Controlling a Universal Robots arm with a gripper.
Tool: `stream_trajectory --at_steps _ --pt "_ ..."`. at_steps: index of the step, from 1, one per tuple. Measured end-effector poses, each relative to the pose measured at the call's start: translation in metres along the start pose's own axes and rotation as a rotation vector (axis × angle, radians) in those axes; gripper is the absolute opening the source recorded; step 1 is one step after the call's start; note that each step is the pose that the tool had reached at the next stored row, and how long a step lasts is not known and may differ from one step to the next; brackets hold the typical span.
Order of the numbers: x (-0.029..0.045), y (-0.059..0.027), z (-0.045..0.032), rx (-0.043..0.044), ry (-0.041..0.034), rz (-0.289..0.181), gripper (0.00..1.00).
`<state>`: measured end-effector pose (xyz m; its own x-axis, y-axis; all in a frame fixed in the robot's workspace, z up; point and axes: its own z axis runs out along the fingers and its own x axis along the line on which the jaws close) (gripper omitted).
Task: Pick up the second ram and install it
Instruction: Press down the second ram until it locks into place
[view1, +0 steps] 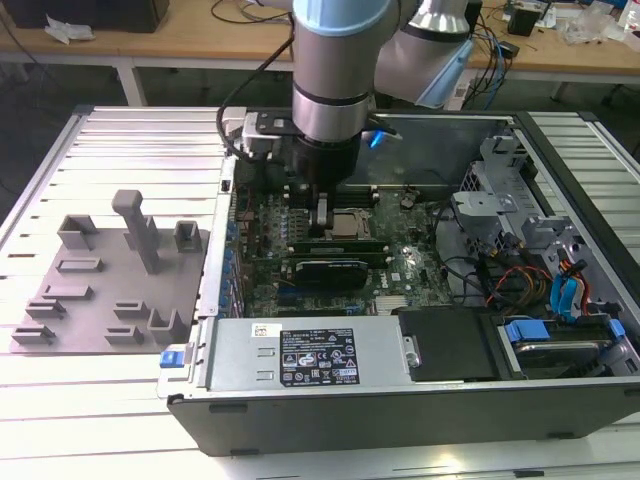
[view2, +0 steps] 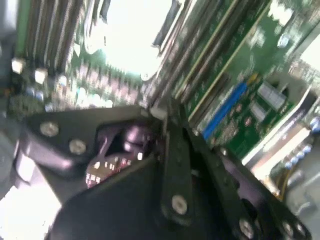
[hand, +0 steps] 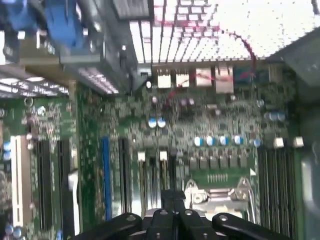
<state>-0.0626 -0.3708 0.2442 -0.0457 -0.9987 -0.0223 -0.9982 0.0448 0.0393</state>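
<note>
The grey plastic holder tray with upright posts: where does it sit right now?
In the exterior view, the grey plastic holder tray lies flat on the ribbed metal table, at the view's left, just outside the open black computer case.

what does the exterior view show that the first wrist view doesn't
Exterior view alone: the grey holder tray on the slatted table, the power supply, and the arm reaching down into the open case. First wrist view alone: a close look at blue-topped capacitors and the blue slot. Both: the green motherboard and the CPU socket.
</note>
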Motion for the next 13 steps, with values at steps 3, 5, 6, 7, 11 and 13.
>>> stream_trajectory --at_steps 3,5,6,7,11,13 --pt "-0.0007 -0.0150 -0.0005 -0.0194 -0.0002 0.000 0.08" --pt "-0.0013 -0.0281 -0.0010 -0.0346 0.0002 0.001 0.08" --pt "-0.0013 -0.0298 -0.0013 -0.0359 0.0003 0.001 0.08" --pt "-0.0015 -0.0303 -0.0037 -0.0361 0.0001 0.001 0.08" --pt "-0.0021 -0.0292 -0.0330 -0.0362 0.0003 0.001 0.08" --pt "-0.0022 -0.0291 -0.0353 -0.0360 -0.0003 0.001 0.08"
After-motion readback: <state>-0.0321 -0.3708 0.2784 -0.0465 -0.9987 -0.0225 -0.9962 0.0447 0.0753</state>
